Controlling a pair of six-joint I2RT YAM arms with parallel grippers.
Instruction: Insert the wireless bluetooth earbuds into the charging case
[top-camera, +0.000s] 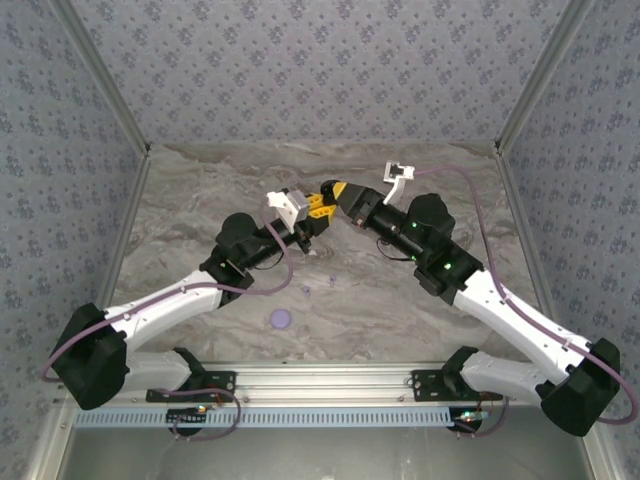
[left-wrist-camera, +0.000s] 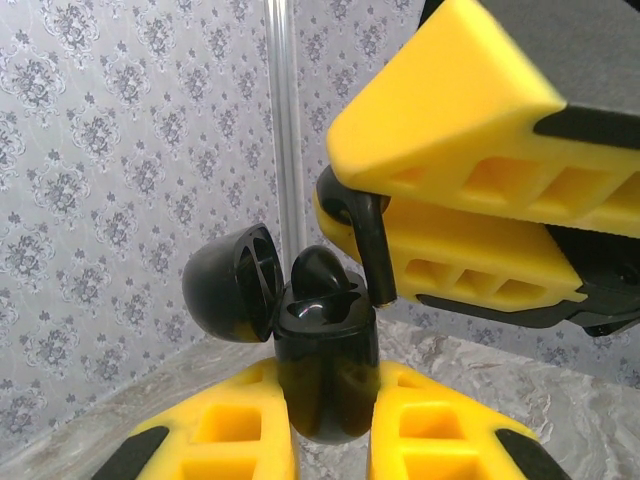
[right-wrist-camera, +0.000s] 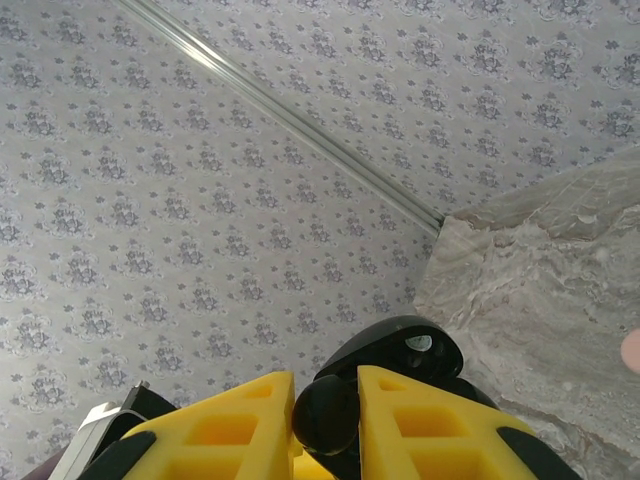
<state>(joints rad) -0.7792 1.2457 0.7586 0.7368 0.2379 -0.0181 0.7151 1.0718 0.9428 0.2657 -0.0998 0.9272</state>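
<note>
Left fingers (left-wrist-camera: 240, 430) clamped on the black case (left-wrist-camera: 325, 370), held upright above the counter (top-camera: 400, 300). Its lid (left-wrist-camera: 230, 285) hangs open to the case's left. Right fingers (left-wrist-camera: 450, 120), just above the case, hold a black earbud (left-wrist-camera: 372, 250), stem down, tip at the case's rim.

Risks: the stem looks off its socket. Pressing could jam it, twist the case in its grip, or flick the earbud loose.
</note>
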